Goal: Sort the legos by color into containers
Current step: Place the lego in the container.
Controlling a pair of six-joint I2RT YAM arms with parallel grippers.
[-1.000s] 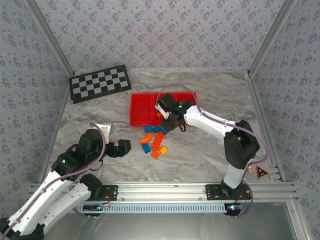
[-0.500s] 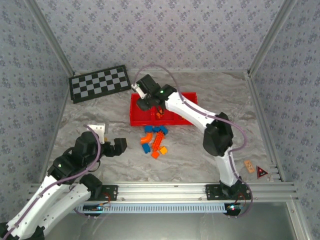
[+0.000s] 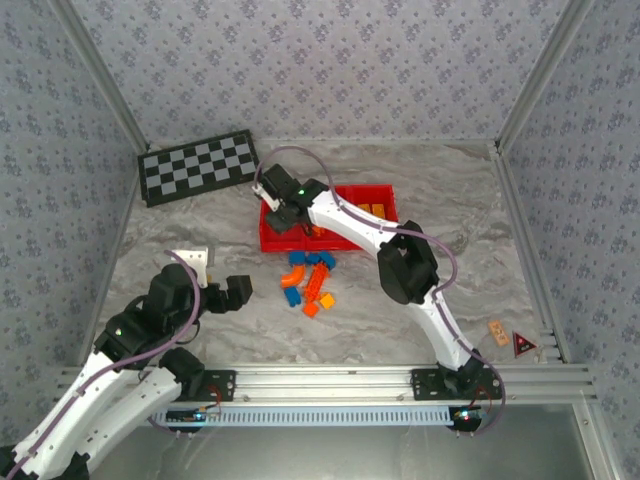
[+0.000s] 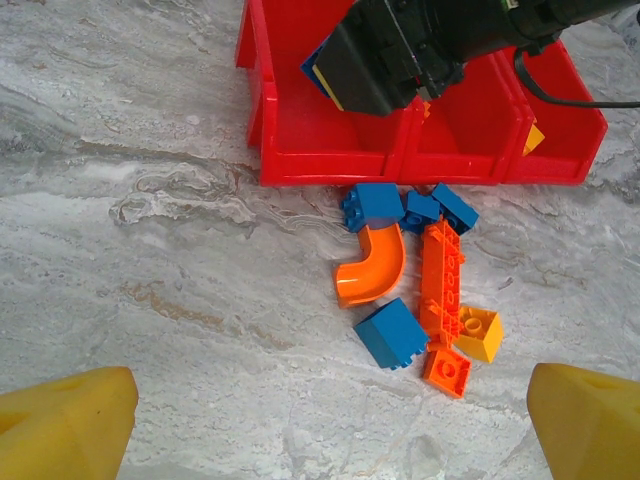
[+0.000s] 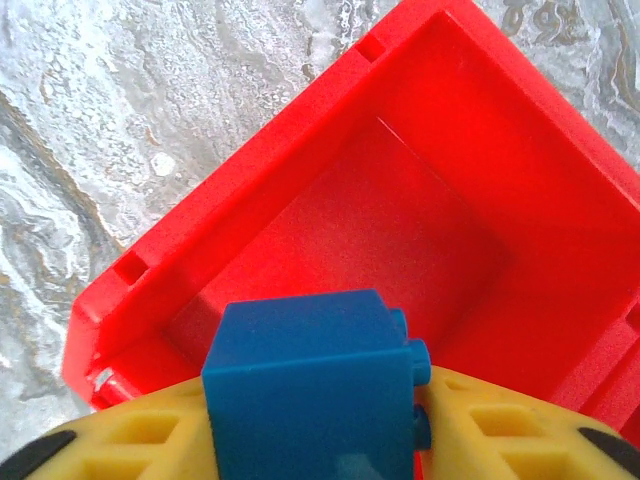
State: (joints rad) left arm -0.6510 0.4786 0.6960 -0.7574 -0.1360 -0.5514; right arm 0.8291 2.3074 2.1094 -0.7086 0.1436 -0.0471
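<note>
My right gripper [image 3: 283, 211] is letting go of a blue brick [image 5: 310, 385] and hangs over the left compartment of the red tray [image 3: 268, 240]. That compartment [image 5: 400, 240] looks bare below the brick. The right compartment holds yellow-orange bricks [image 3: 372, 210]. Loose legos [image 3: 310, 282] lie on the table just in front of the tray: blue bricks [image 4: 400, 333], an orange curved piece [image 4: 372, 268], a long orange piece [image 4: 442, 275] and a yellow brick [image 4: 478, 333]. My left gripper [image 3: 240, 292] stands open to the left of the pile, with nothing between its fingers [image 4: 60, 420].
A black-and-grey checkerboard [image 3: 198, 166] lies at the back left. Small tags [image 3: 510, 340] sit at the front right. Metal frame rails run along both sides of the marble table.
The right arm has swung from the pile up and left to the tray's left compartment, carrying the blue brick. The left arm has barely shifted.
</note>
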